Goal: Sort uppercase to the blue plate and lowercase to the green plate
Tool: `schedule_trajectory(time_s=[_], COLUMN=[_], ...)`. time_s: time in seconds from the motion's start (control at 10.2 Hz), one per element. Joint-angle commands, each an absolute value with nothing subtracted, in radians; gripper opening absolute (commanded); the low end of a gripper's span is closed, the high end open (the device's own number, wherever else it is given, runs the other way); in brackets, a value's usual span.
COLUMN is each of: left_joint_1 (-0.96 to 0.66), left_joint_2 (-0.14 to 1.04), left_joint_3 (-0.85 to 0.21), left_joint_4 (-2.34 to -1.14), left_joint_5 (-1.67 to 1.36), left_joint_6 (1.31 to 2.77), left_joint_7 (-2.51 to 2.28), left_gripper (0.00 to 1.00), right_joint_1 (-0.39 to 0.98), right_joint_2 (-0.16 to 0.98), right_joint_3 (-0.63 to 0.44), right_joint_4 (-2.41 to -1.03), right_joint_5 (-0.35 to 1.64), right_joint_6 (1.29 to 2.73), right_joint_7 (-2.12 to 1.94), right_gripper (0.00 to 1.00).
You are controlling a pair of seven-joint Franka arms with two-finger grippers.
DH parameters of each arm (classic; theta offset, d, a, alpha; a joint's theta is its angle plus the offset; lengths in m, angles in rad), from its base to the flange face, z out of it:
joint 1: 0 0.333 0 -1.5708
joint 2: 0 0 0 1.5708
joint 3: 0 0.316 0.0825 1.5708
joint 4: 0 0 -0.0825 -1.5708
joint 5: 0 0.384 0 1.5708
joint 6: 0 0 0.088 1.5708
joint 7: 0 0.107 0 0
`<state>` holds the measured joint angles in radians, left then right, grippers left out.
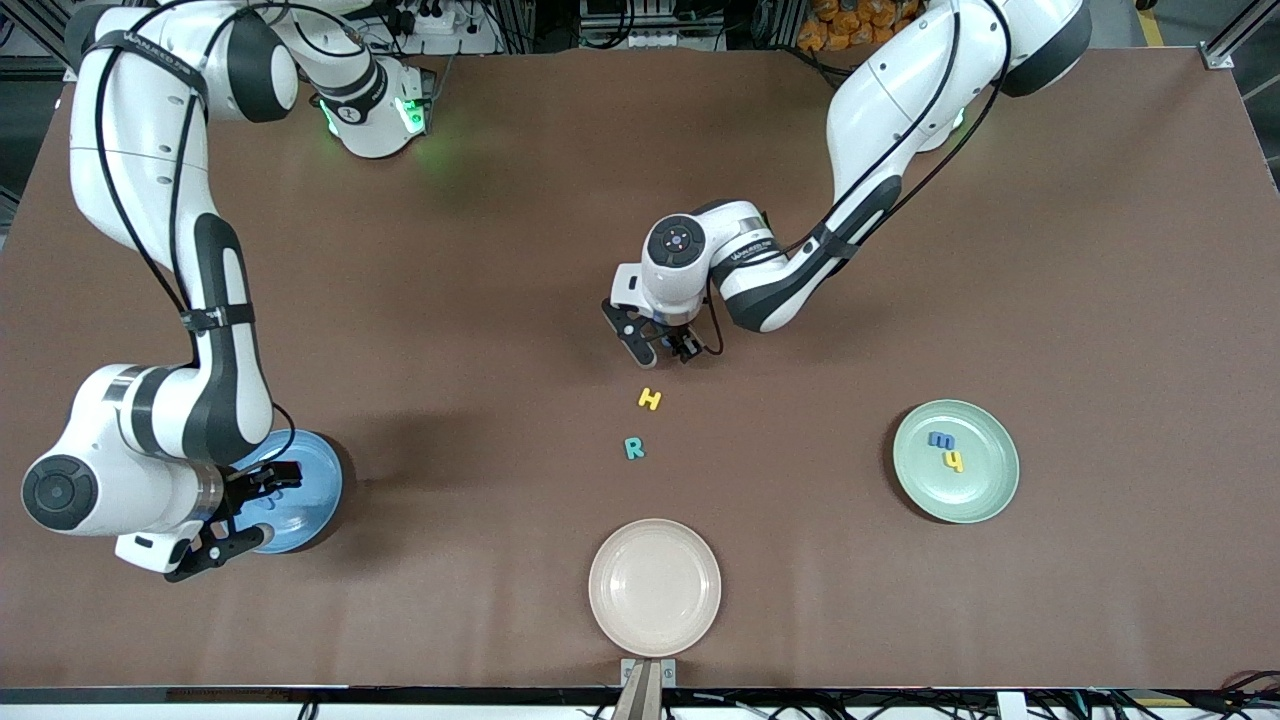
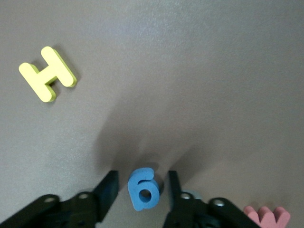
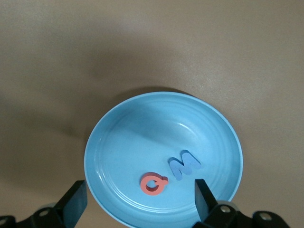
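A plain cream plate [image 1: 654,587] sits alone on the brown table [image 1: 480,350] at the edge nearest the front camera, about midway between the two ends, with a small metal bracket [image 1: 647,672] just below its rim.

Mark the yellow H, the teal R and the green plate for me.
yellow H [image 1: 650,399], front view, on its crossbar.
teal R [image 1: 634,448], front view, middle of the letter.
green plate [image 1: 985,495], front view, on a bare part of the dish near the rim.
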<state>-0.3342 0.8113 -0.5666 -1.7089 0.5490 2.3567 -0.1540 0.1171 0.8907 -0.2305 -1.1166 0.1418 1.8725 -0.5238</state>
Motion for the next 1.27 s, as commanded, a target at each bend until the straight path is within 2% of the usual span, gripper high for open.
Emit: schedule_trajectory(time_s=[0.0,0.2,0.39,0.49,0.68,0.78,0.98,1.17], left_joint_1=[-0.295,-0.203,-0.012,0.115,0.280,0.329,0.350,0.342], left_joint_2=[0.779,0.703,0.634,0.614,0.594,0.600,0.598,0.606], left_joint_3=[-0.563,-0.583,-0.650,-0.694,-0.700,-0.690,-0.602,-0.540], left_joint_4=[-1.752,-1.750,-1.749,-1.747,-1.743,-1.741,-1.743,-1.747], left_joint_5=[0.592,0.578,0.537,0.517,0.436,0.424,0.425,0.423], left_joint_6=[2.355,2.300,2.234,2.221,2.209,2.210,2.210,2.209], left_joint_7=[-0.175,-0.173,-0.163,-0.158,-0.158,-0.166,-0.173,-0.179], left_gripper=[0.00,0.00,0.00,0.00,0.00,0.00,0.00,0.00], right_joint_1=[0.124,0.126,0.136,0.168,0.274,0.334,0.429,0.494], right_joint_2=[0.881,0.881,0.879,0.879,0.880,0.882,0.893,0.920], right_joint_3=[-0.227,-0.227,-0.226,-0.225,-0.225,-0.224,-0.186,-0.121], right_joint_4=[-1.127,-1.127,-1.126,-1.126,-1.114,-1.112,-1.111,-1.111], right_joint_5=[0.158,0.158,0.164,0.182,0.196,0.198,0.209,0.210], right_joint_6=[1.870,1.870,1.870,1.871,1.885,1.903,1.962,2.119], right_joint_7=[-0.515,-0.515,-0.514,-0.509,-0.333,-0.204,0.033,0.263], right_gripper=[1.00,1.00,1.00,1.00,1.00,1.00,1.00,1.00])
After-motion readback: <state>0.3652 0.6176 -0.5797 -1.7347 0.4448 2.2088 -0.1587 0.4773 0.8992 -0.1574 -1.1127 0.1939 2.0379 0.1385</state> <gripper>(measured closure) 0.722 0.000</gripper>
